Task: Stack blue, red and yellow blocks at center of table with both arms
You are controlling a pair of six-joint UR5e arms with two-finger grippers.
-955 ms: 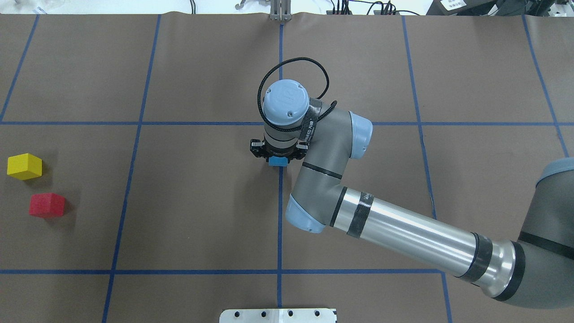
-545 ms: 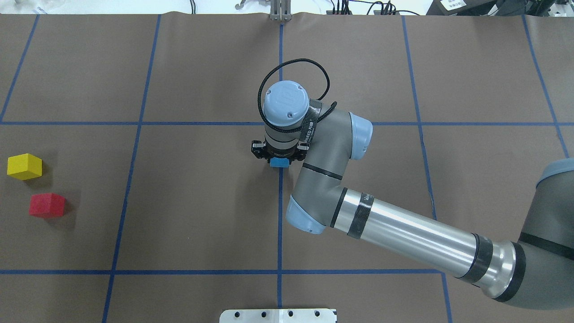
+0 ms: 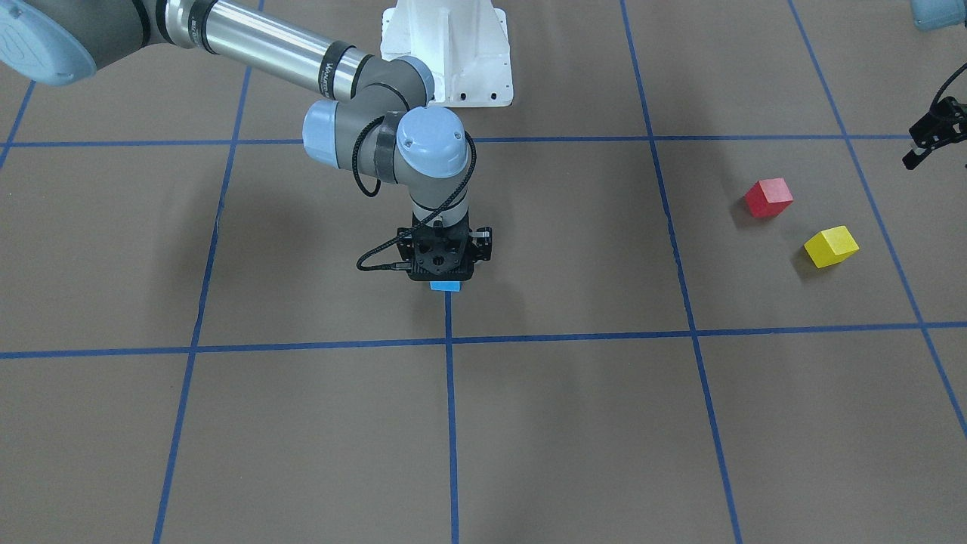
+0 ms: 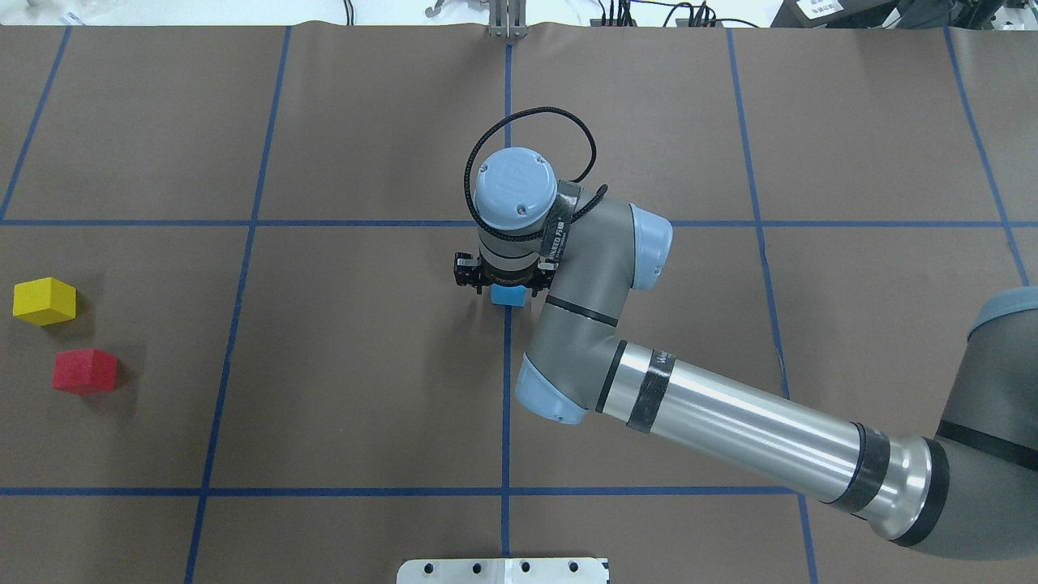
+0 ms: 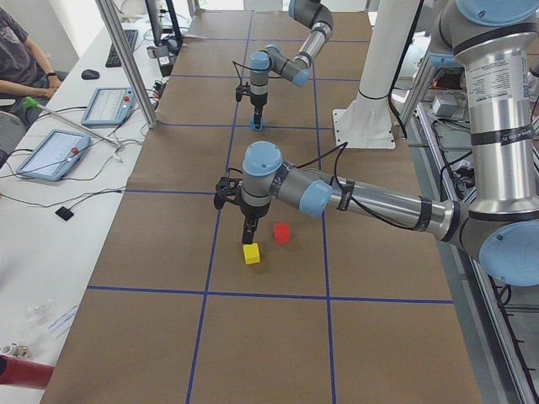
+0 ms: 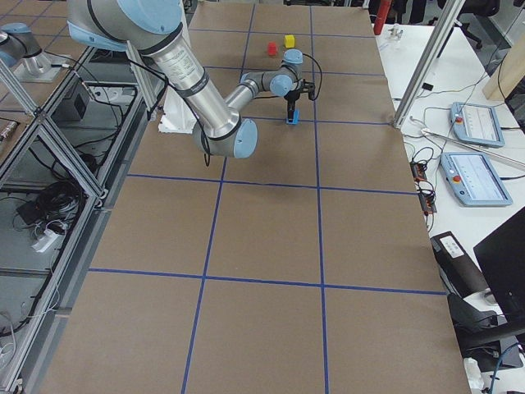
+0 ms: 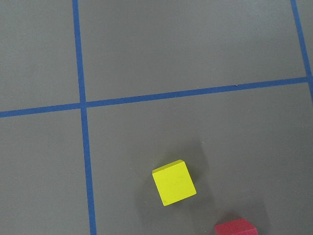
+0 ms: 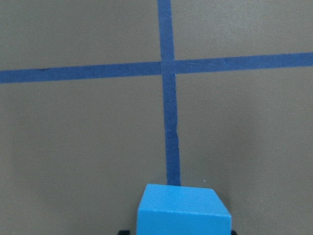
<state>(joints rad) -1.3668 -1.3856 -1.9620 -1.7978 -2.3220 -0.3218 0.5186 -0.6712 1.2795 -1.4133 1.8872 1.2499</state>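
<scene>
The blue block (image 4: 509, 296) is between the fingers of my right gripper (image 4: 507, 284), at or just above the table's centre line crossing. It fills the bottom of the right wrist view (image 8: 182, 210). The gripper is opening around it. The yellow block (image 4: 45, 301) and the red block (image 4: 85, 371) lie side by side, slightly apart, at the far left. My left gripper (image 5: 250, 238) hovers well above the yellow block (image 5: 251, 253). Only its edge shows in the front-facing view (image 3: 933, 136), and it is open. The left wrist view shows the yellow block (image 7: 174, 182) below it.
Blue tape lines (image 4: 507, 389) grid the brown table cover. The white robot base (image 3: 446, 53) stands at the table's near edge. A side bench with tablets (image 5: 50, 151) and an aluminium post (image 5: 126, 59) lies beyond the far edge.
The right wrist has shifted slightly. The blue block shows a little further right and lower under the gripper in the overhead view. The yellow and red blocks have not moved.
</scene>
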